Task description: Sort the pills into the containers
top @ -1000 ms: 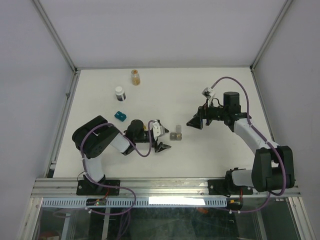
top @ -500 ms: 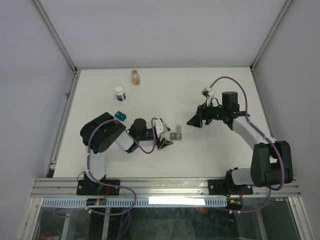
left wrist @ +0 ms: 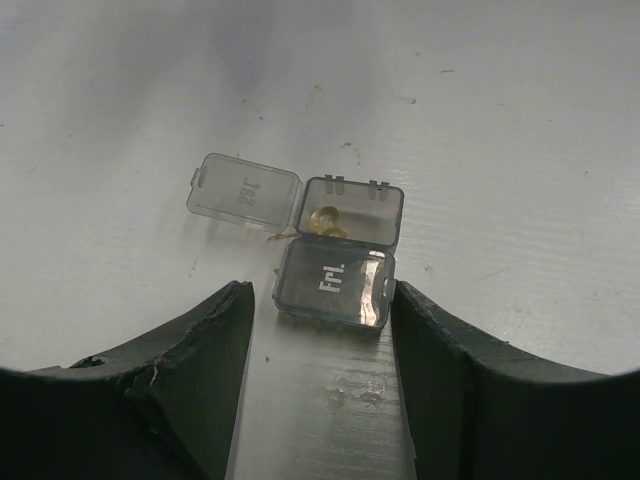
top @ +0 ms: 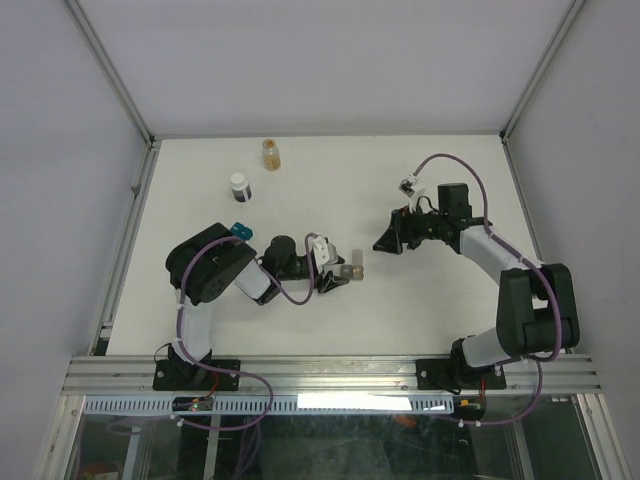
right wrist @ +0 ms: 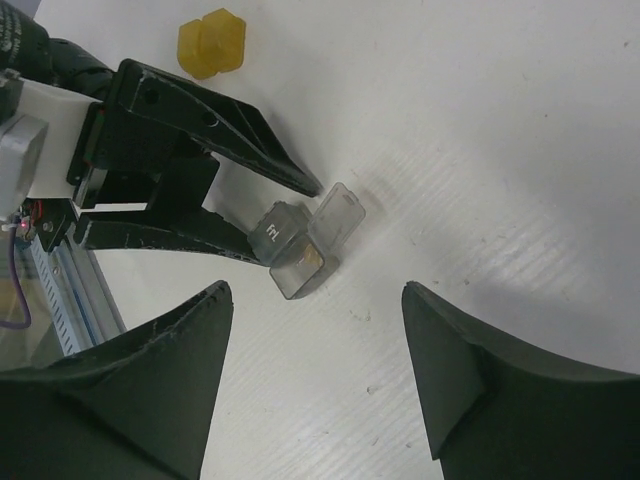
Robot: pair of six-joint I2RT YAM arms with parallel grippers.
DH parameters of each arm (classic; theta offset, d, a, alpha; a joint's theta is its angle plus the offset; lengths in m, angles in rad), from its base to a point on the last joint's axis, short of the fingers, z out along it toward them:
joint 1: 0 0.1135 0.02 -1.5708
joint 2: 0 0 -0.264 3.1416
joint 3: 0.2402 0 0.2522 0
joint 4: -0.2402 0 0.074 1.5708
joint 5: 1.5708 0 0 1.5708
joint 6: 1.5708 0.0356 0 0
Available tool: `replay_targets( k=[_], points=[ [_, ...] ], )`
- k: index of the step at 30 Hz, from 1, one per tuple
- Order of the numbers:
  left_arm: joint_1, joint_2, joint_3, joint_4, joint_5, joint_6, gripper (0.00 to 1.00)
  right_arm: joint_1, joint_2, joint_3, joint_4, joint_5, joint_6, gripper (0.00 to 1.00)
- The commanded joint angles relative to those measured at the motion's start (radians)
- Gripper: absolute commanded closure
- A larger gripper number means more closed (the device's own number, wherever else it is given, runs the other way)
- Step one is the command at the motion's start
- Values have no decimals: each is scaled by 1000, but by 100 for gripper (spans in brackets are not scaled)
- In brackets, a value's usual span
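The white table (top: 330, 190) fills the middle of the top view, with the two arms rising from its lower edge. The left arm (top: 215, 270) folds back on itself at lower left and reaches rightward toward the centre, while the right arm (top: 500, 265) bends up the right side and points left. The left gripper (top: 340, 277) lies low on the table near the centre. In its wrist view its fingers (left wrist: 200, 370) stand apart, one on each side of the gray container (left wrist: 335, 250). The right-hand finger is at the box's edge, and the left-hand one has a small gap. The right gripper (top: 385, 243) hangs just to the upper right of that spot. Its two fingers (right wrist: 150, 390) are spread wide at the bottom corners of its wrist view and hold nothing. In the upper left part of the top view stand an amber bottle (top: 271, 153) and, below it, a dark bottle with a white cap (top: 239, 186). The teal container (top: 238, 228) sits lower, right against the left arm's elbow. The amber-yellow container (right wrist: 212, 42) shows at the upper left of the right wrist view, beyond the left gripper. The gray container's near cell is closed and marked "Fri". Its far cell is open, with the lid flipped out to the left, and holds a yellowish pill (left wrist: 325, 220).
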Motion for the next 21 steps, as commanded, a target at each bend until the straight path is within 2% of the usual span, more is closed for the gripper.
replay_targets(
  k=[1, 5, 9, 13, 16, 21],
  points=[
    [-17, 12, 24, 29, 31, 10, 44, 7, 41, 55, -1, 34, 28, 30],
    [-21, 19, 35, 11, 44, 12, 59, 8, 100, 65, 4, 77, 65, 43],
    [-28, 20, 35, 9, 54, 11, 70, 8, 152, 73, 18, 95, 108, 69],
    [-37, 24, 35, 9, 68, 5, 77, 9, 190, 77, 26, 90, 131, 89],
    [-51, 29, 33, 17, 71, -2, 80, 8, 214, 78, 28, 68, 139, 96],
    [-69, 38, 32, 31, 67, -22, 83, 17, 262, 83, 27, 49, 148, 100]
  ],
)
